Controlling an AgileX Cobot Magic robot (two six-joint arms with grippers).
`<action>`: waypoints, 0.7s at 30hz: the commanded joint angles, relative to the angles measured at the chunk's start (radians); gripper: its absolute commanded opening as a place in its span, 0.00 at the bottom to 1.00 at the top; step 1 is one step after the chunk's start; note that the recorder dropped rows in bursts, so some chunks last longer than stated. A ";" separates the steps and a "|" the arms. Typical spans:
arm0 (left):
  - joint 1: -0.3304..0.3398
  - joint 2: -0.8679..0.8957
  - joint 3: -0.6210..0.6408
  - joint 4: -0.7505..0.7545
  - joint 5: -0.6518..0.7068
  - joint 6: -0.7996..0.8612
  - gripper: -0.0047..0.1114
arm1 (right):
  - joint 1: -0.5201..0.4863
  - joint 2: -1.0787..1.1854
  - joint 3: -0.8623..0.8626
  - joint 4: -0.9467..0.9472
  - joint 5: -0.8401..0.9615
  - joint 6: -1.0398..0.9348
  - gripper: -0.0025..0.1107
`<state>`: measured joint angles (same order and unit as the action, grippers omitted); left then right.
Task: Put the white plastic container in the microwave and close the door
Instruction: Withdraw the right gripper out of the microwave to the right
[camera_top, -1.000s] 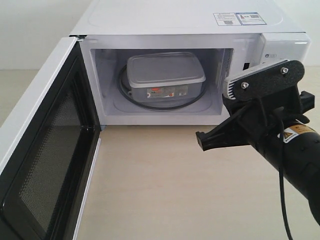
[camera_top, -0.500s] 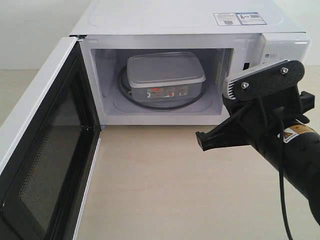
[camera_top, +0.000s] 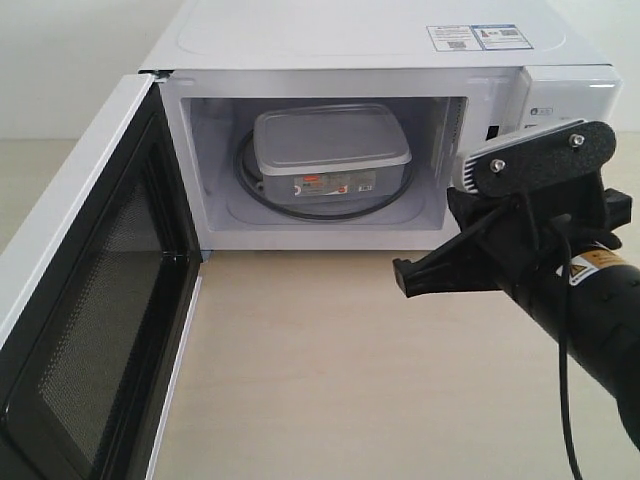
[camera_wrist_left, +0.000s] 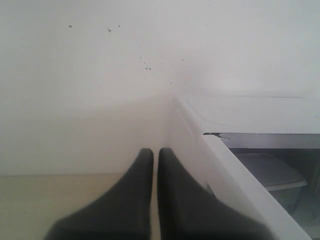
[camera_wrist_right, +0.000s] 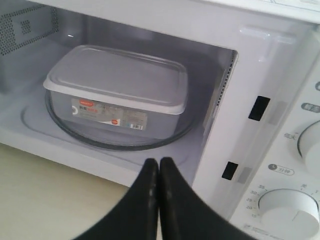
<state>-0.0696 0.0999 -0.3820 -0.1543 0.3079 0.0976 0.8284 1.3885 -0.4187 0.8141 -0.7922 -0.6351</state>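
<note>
The white plastic container (camera_top: 330, 150) sits lid-on inside the microwave (camera_top: 370, 40), on the glass turntable (camera_top: 262, 197). Its red-and-white label faces out. The door (camera_top: 90, 300) stands wide open on the left, black mesh inner face showing. My right gripper (camera_top: 403, 280) hovers above the table, outside the cavity's right front corner, shut and empty. In the right wrist view the right gripper (camera_wrist_right: 159, 162) points at the container (camera_wrist_right: 117, 80). My left gripper (camera_wrist_left: 155, 151) is shut with nothing in it, near the outer side of the door (camera_wrist_left: 240, 175); the container (camera_wrist_left: 272, 170) shows beyond it.
The control panel with two round knobs (camera_wrist_right: 290, 207) lies just right of the cavity, close to my right gripper. A light wooden table (camera_top: 300, 370) stretches in front of the microwave. A white wall (camera_wrist_left: 100, 75) rises behind.
The right wrist has shifted slightly to the right; its gripper tip has hardly moved. The container and door are unchanged.
</note>
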 joint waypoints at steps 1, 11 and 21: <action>-0.005 0.005 -0.009 0.005 -0.021 0.008 0.08 | 0.001 -0.008 0.001 0.013 -0.059 -0.006 0.02; -0.005 0.005 -0.009 0.005 -0.023 0.008 0.08 | 0.001 -0.118 0.001 0.326 -0.233 -0.367 0.02; -0.005 0.005 -0.009 0.005 -0.023 0.008 0.08 | -0.015 -0.375 0.001 0.323 -0.095 -0.607 0.02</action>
<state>-0.0696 0.0999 -0.3820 -0.1543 0.2920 0.0976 0.8284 1.0757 -0.4187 1.1225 -0.9197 -1.1545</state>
